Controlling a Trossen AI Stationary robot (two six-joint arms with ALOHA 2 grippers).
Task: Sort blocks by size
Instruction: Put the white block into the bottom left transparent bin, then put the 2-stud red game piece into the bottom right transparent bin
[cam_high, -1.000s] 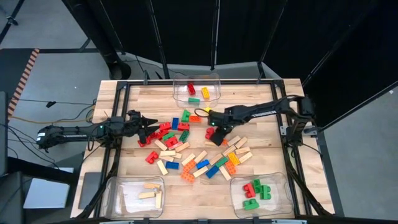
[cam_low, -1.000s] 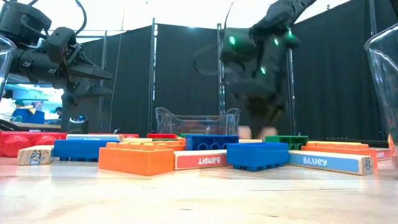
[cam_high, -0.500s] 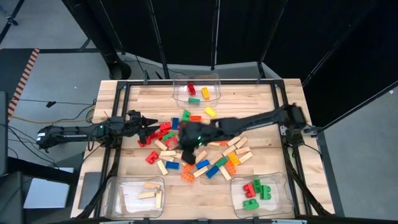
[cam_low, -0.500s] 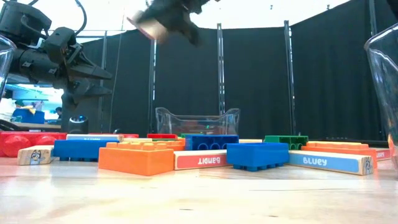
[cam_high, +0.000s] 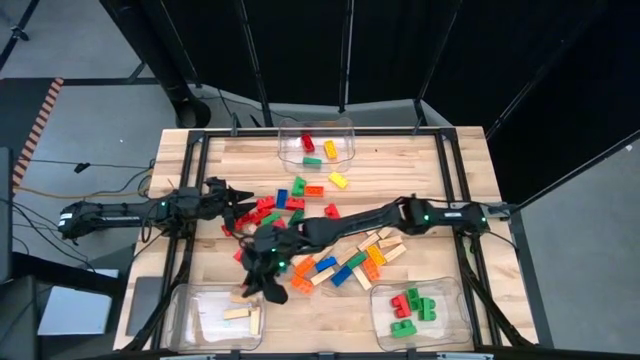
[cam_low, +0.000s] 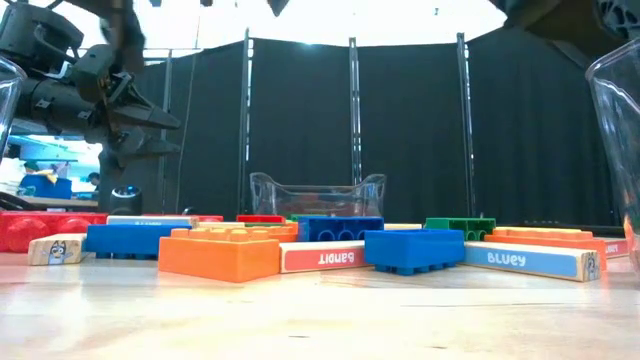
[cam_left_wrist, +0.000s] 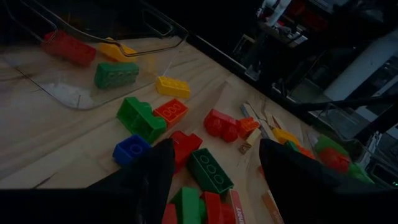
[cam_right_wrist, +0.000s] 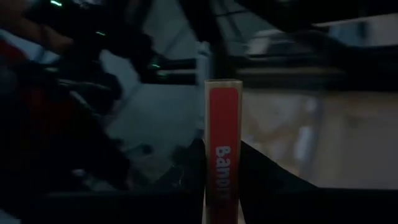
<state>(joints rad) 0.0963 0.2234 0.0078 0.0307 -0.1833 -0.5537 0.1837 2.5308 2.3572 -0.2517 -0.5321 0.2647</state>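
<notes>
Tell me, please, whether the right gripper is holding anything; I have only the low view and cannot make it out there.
Observer: Yes. In its wrist view the right gripper is shut on a wooden bar with a red label.
Operator: Where is it over the table?
Observer: From above, it hangs just short of the front-left bin, which holds other wooden bars.
Operator: And the left gripper?
Observer: The left gripper is open, above the red blocks at the pile's left edge.
</notes>
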